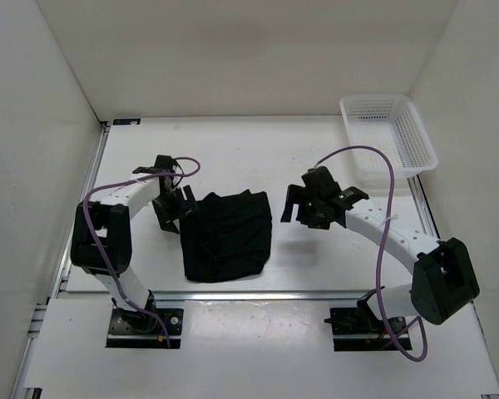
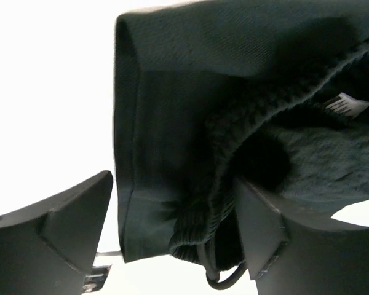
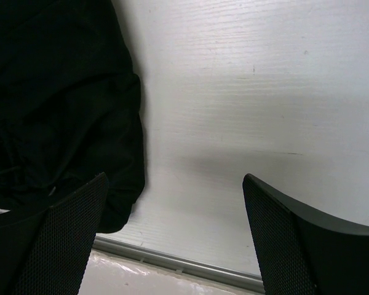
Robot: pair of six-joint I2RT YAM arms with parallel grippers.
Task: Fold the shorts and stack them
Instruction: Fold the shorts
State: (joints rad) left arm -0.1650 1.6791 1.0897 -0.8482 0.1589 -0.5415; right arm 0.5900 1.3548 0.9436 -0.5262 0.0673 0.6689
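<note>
Toward the near edge of the bench (image 1: 258, 150), between the two arms, the shorts (image 1: 227, 235) lie folded into a rough dark square. The left fingers (image 2: 61, 233) stand apart at the shorts' left edge, with the ribbed waistband and a loop of cord (image 2: 224, 279) lying between them; a strip of white bench shows between one finger and the cloth. The right fingers (image 3: 295, 239) are spread wide too, over the bench just beside the shorts' right edge. At the far right corner stands a white basket (image 1: 388, 133)
</note>
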